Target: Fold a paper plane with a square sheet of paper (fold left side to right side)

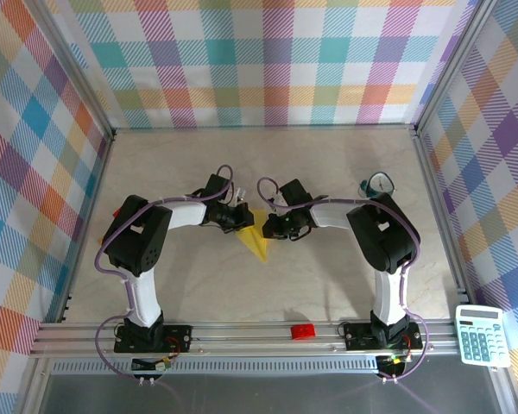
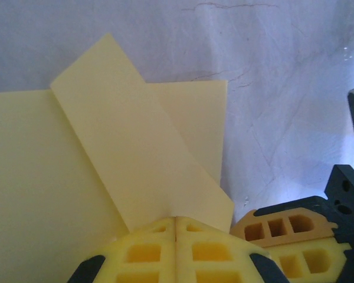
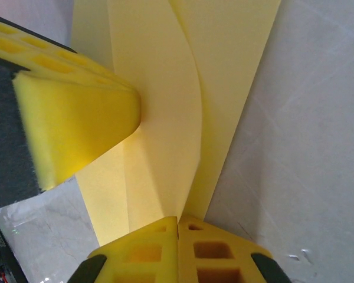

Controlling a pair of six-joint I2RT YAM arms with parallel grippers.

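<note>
Closest to the overhead camera, two black arm bases sit on a silver aluminium rail [image 1: 242,338]. A small red plastic brick [image 1: 303,331] lies on the rail between them, and a white pocket calculator [image 1: 481,335] sits at its right end. Farther in, over the pale marbled tabletop [image 1: 181,164], both arms bend inward so the left tool [image 1: 239,218] and right tool [image 1: 271,227] nearly meet. Between and just below them lies the thin, creased yellow sheet of paper [image 1: 257,244], a narrow wedge pointing toward the rail. From this height I cannot tell whether either tool grips it.

From the left wrist, the left tool [image 2: 176,227] has its yellow gridded fingertips pressed together. The yellow sheet of paper [image 2: 135,153] lies flat to the left, and a long tilted flap rises from it. The flap's lower edge ends at the fingertip seam, so the tool looks closed on the flap. Just beside the flap's lower corner sits the right tool [image 2: 256,239].

From the right wrist, the right tool [image 3: 178,227] is likewise closed, and the paper's creases converge into its seam. This view reveals the bow in the flap [image 3: 165,112], which curves around the tip of the left tool [image 3: 121,115] touching its edge. Bare tabletop [image 3: 307,153] lies to the right.
</note>
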